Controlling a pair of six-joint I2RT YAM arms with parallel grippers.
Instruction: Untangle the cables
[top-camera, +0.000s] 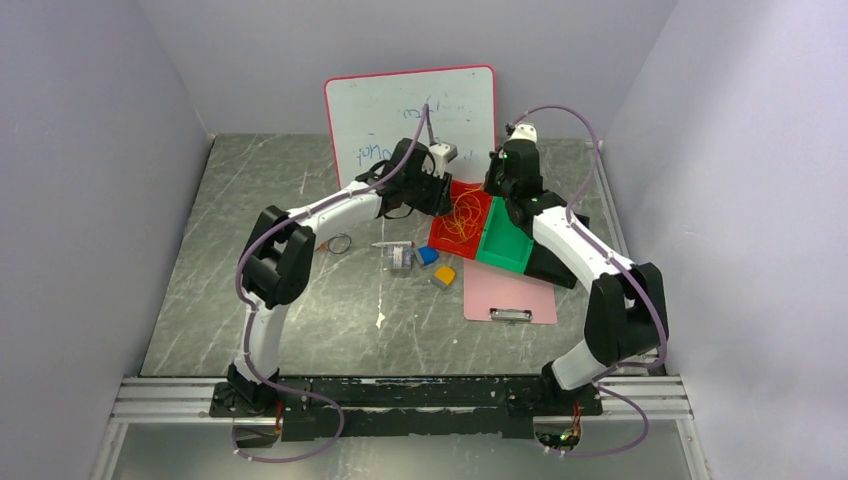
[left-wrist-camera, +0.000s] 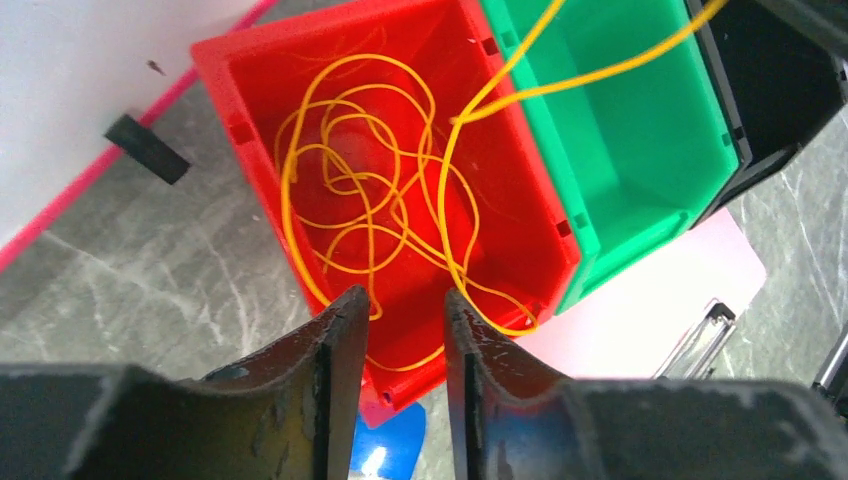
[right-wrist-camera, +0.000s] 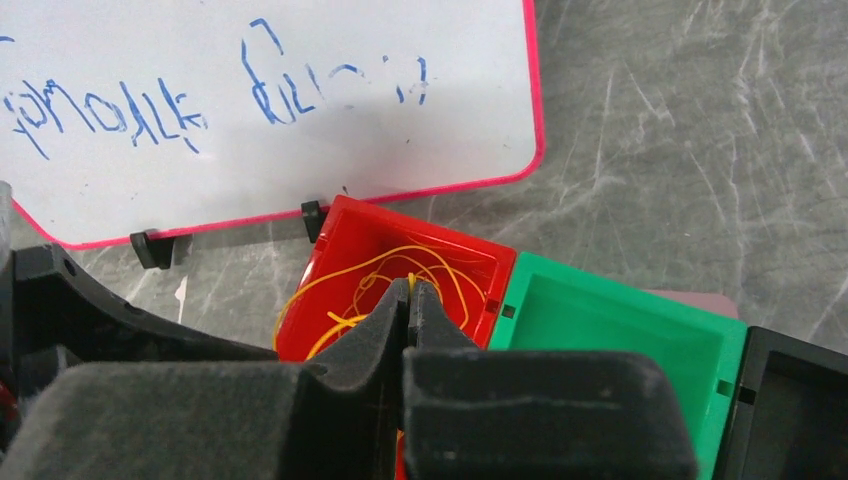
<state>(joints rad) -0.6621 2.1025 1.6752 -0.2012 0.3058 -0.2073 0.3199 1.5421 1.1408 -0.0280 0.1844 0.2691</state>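
Grey marbled tabletop (top-camera: 300, 290), pale walls (top-camera: 90, 150) — orange cables (top-camera: 463, 218)

The table (top-camera: 300, 300) looks like dark grey stone veined with white, smooth with a dull sheen. The red bin (left-wrist-camera: 270, 70) and green bin (left-wrist-camera: 640, 130) are glossy moulded plastic; the black bin (right-wrist-camera: 790, 400) is matt. The cables (left-wrist-camera: 365, 205) are thin, smooth and orange-yellow. The whiteboard (top-camera: 400, 110) is glossy white. The left hand (left-wrist-camera: 402, 305) is scuffed, scratched black plastic; the right hand (right-wrist-camera: 412, 290) looks matt and grainy. The pink clipboard (top-camera: 505, 290) carries a shiny metal clip (top-camera: 510, 315).
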